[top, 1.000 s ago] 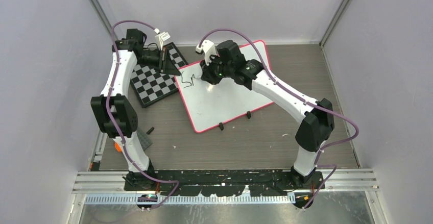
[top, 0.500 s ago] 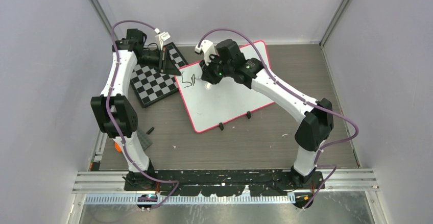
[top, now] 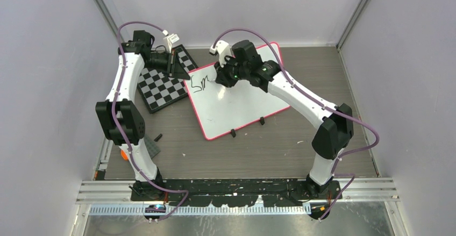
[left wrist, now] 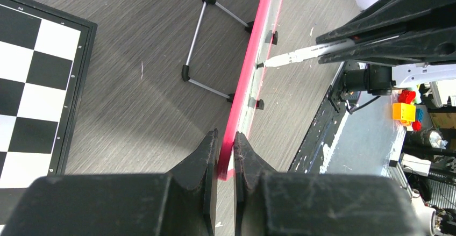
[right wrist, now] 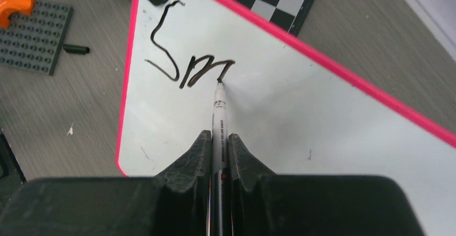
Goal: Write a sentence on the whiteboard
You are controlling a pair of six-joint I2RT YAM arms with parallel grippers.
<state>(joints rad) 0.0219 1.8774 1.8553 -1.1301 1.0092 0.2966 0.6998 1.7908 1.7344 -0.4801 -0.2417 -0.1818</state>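
Note:
The whiteboard [top: 236,104], glossy white with a pink-red frame, lies tilted mid-table and shows in the right wrist view [right wrist: 301,118]. Black marker letters "Sm" [right wrist: 185,64] stand near its far left corner, also in the top view [top: 200,84]. My right gripper [right wrist: 219,139] is shut on a white marker [right wrist: 219,112] whose tip touches the board at the end of the "m". In the top view the right gripper [top: 223,79] sits over that writing. My left gripper [left wrist: 226,142] is shut on the board's pink edge [left wrist: 253,58] at the far left corner [top: 185,76].
A black-and-white chessboard [top: 164,83] lies left of the whiteboard, under the left arm. A grey studded plate [right wrist: 35,40] with an orange piece [right wrist: 13,5] and a small black cap [right wrist: 75,49] lie on the table to the left. A wire stand [left wrist: 212,48] lies behind the board.
The right gripper has moved right along the board with the marker, and the writing has grown from "Sr" to "Sm". The left arm has not moved.

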